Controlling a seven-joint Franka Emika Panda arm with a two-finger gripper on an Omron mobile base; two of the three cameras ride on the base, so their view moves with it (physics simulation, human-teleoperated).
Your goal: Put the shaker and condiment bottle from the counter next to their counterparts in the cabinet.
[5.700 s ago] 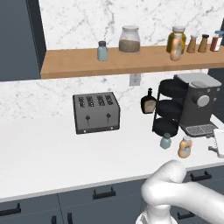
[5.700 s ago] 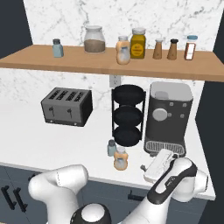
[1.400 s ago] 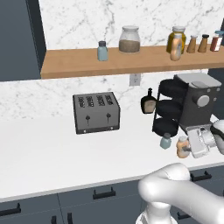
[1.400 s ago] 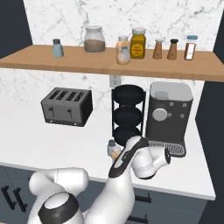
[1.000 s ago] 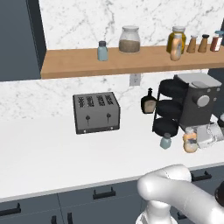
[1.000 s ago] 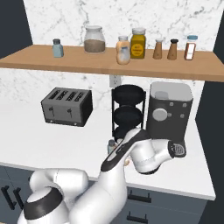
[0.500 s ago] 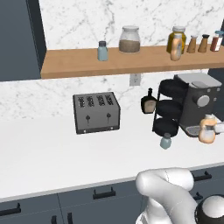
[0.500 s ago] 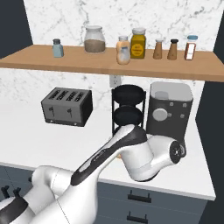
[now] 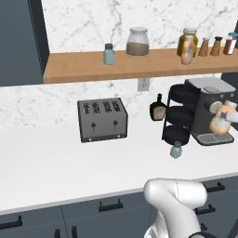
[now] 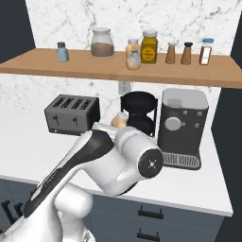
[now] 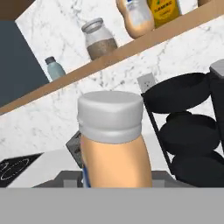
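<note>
My gripper (image 9: 227,112) is shut on the condiment bottle (image 9: 216,124), an amber-orange bottle with a pale cap. It hangs in the air in front of the coffee machine (image 9: 208,109). In the hand view the held bottle (image 11: 115,151) stands close and upright. It peeks over my arm (image 10: 119,121) in the right base view. The shaker (image 9: 175,149) stands on the counter at the foot of the black rack (image 9: 179,118). On the cabinet shelf (image 9: 139,66) stand the counterparts: a shaker (image 9: 109,53) and an orange bottle (image 9: 187,50).
A wide glass jar (image 9: 138,42) sits between the shelf counterparts. A yellow bottle (image 10: 150,47) and three spice bottles (image 10: 188,53) stand further right. A toaster (image 9: 102,119) and a dark round bottle (image 9: 158,109) are on the counter. Drawer fronts (image 9: 111,209) run below.
The condiment bottle, held in my gripper, has risen from the counter beside the shaker and moved right, up to coffee-machine height. The shaker has stayed put.
</note>
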